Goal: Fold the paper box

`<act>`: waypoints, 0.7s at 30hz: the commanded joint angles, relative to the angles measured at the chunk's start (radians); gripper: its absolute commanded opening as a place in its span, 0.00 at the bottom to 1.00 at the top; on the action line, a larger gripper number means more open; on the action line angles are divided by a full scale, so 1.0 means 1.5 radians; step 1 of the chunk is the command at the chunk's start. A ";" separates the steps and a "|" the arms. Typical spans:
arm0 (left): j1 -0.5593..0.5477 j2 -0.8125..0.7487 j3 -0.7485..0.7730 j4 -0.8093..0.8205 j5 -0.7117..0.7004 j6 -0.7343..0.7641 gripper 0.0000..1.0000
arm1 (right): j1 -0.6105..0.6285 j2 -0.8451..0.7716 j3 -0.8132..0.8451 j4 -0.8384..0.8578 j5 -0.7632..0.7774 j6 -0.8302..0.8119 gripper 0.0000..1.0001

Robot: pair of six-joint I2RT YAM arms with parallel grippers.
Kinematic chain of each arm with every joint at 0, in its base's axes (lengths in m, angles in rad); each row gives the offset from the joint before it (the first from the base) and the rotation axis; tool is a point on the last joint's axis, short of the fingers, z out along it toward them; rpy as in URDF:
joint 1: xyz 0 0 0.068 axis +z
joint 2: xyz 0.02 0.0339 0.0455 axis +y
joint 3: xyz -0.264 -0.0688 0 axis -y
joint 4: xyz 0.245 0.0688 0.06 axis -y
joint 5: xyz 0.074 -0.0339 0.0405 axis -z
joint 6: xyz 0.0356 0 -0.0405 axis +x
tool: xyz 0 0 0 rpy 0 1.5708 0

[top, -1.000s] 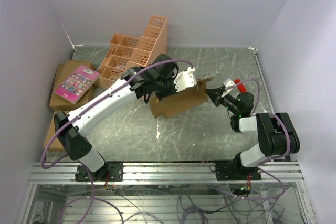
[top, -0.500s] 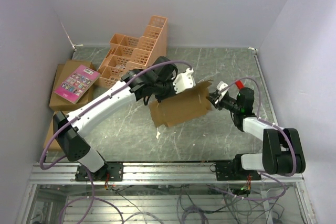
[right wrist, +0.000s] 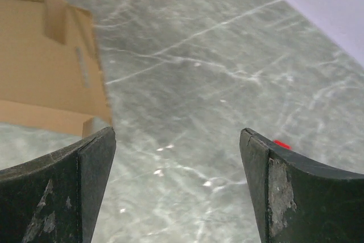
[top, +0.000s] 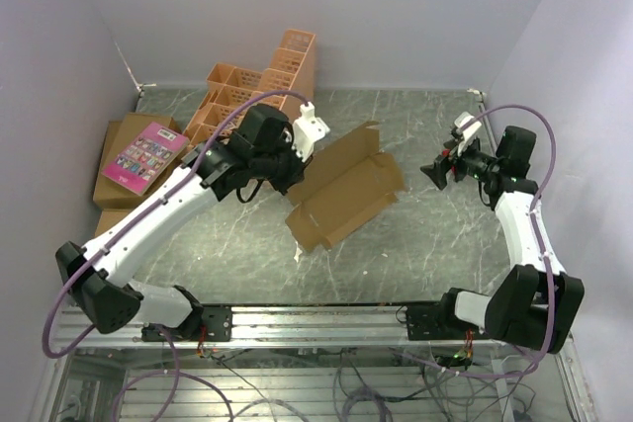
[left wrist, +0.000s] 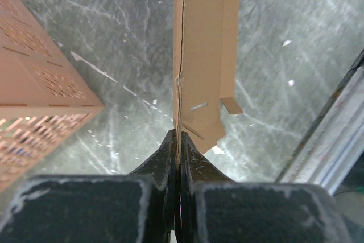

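The paper box [top: 348,188] is a brown cardboard sheet with raised flaps, held slantwise above mid-table. My left gripper [top: 300,165] is shut on its upper-left edge. In the left wrist view the thin cardboard edge runs straight into the closed fingers [left wrist: 178,140], and the paper box [left wrist: 202,55] stretches away over the marble. My right gripper [top: 436,173] hovers to the right of the sheet, apart from it and open. The right wrist view shows its fingers [right wrist: 177,140] spread wide over bare table, with the paper box [right wrist: 40,78] at the upper left.
An orange lattice crate [top: 259,96] stands at the back left, close behind my left wrist, also [left wrist: 40,95]. A pink book [top: 145,155] lies on brown cartons [top: 112,192] by the left wall. A white scrap [top: 298,255] lies near the box's front corner. A metal rail [left wrist: 335,135] borders the near edge.
My right gripper let go of the box's right end, opened wide and drew back to the right. The left arm moved slightly left, and the box is now lower and flatter.
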 commanded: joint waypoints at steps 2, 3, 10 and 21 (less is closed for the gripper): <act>0.003 -0.047 -0.027 0.075 0.017 -0.150 0.07 | -0.002 -0.019 0.003 -0.188 -0.156 0.055 0.91; 0.003 -0.054 -0.027 0.078 0.012 -0.165 0.07 | -0.002 -0.014 -0.015 -0.164 -0.187 0.105 0.91; 0.004 -0.112 -0.043 0.114 -0.014 -0.259 0.07 | 0.012 -0.003 -0.157 0.081 -0.127 0.458 0.92; 0.004 -0.184 -0.107 0.210 0.010 -0.327 0.07 | 0.078 0.116 -0.285 0.661 -0.080 0.859 0.95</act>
